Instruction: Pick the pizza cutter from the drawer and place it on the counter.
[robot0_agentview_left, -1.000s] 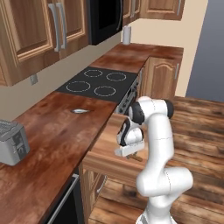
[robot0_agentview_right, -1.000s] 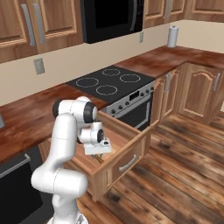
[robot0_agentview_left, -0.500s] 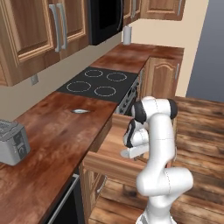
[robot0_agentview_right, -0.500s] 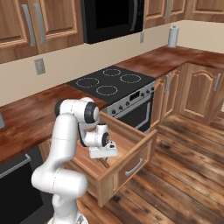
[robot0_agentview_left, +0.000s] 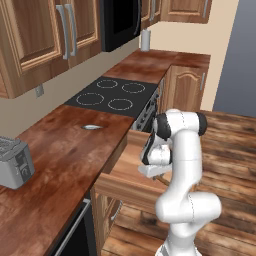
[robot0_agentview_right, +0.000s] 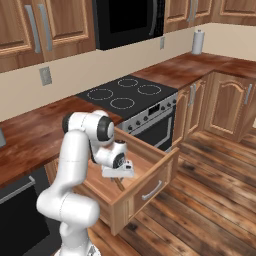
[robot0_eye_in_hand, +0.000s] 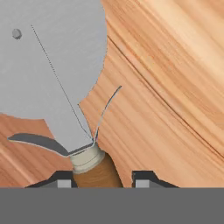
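Observation:
The drawer (robot0_agentview_left: 125, 186) of light-brown wood stands pulled out below the dark reddish counter (robot0_agentview_left: 65, 160), and its front with the silver handle faces the floor side (robot0_agentview_right: 150, 186). My gripper (robot0_agentview_right: 120, 175) reaches down into it from the white arm (robot0_agentview_left: 155, 171). In the hand view the pizza cutter (robot0_eye_in_hand: 52, 65) lies flat on the drawer bottom, its grey disc large at upper left. Its brown handle runs down between my gripper's (robot0_eye_in_hand: 104, 178) two tips. The left tip touches the handle; a narrow gap shows at the right tip.
A black stovetop (robot0_agentview_left: 112, 95) sits beyond the drawer, with the oven front beside it. A grey toaster (robot0_agentview_left: 12, 162) stands at the counter's near left, a small silver item (robot0_agentview_left: 91, 127) lies mid-counter, and a pale cylinder (robot0_agentview_right: 198, 42) stands at the far corner.
The hand has shifted a little toward the drawer's front. The drawer has slid a little further out; the things on the counter have not moved.

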